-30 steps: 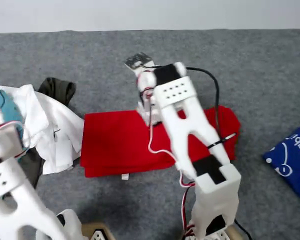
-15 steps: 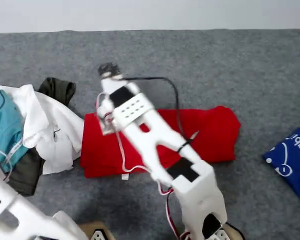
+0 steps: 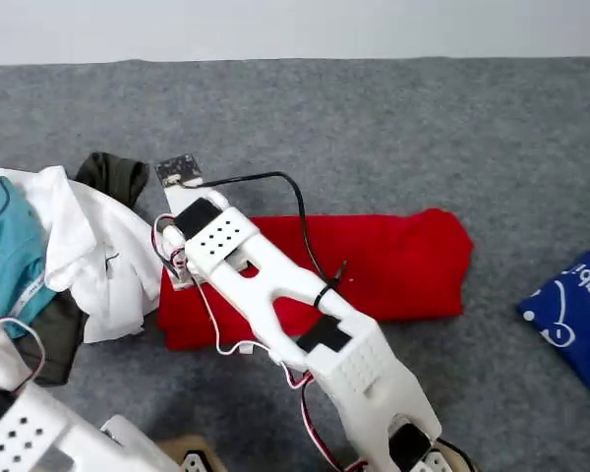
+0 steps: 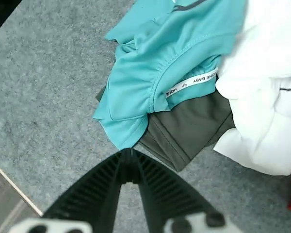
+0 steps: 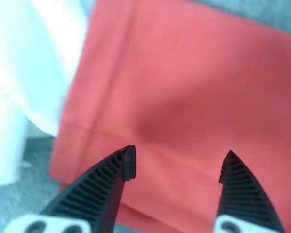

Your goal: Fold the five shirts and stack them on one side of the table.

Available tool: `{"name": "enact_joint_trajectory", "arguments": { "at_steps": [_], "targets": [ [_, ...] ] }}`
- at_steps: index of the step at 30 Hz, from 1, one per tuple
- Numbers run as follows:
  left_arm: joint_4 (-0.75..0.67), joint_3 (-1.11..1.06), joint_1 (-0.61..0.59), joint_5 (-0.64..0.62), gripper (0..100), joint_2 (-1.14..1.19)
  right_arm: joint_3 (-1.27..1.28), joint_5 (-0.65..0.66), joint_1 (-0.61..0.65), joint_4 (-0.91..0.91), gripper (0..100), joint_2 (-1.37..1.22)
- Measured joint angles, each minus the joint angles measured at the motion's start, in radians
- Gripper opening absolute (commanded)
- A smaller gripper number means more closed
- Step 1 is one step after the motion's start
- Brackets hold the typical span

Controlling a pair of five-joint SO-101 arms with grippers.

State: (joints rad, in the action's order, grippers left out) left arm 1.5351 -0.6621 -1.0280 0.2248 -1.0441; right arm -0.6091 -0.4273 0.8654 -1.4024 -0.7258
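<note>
1. Since the earlier frame, right gripper (image 5: 179, 162) has swung from the middle of the red shirt (image 3: 393, 261) to its end beside the white shirt (image 3: 88, 246).
2. Red shirt lies folded flat mid-desk (image 3: 374, 128). Teal shirt (image 4: 174, 53) sits heaped with the white one. Blue shirt (image 3: 575, 305) lies well apart at the far side.
3. Judgement: cloth is light, limp and soft, and the folded layers may slide. Pinch all layers at the end edge or a corner.
4. Right fingers spread wide and empty over the red shirt's end. Contact cannot be told.
5. Left gripper (image 4: 129, 158): fingers pressed together, holding nothing, over bare desk just beside the teal shirt.
</note>
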Motion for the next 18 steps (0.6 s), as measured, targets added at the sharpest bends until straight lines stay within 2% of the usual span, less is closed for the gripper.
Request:
{"name": "enact_joint_trajectory", "arguments": {
  "at_steps": [6,18],
  "targets": [
    [0.000,-0.041,0.000,0.046,0,-0.075,-0.118,0.002,0.054,-0.035,28.1,-0.051],
    [0.000,-0.046,0.000,0.066,0,-0.106,-0.133,0.002,0.143,-0.046,27.7,-0.137]
  ]
}}
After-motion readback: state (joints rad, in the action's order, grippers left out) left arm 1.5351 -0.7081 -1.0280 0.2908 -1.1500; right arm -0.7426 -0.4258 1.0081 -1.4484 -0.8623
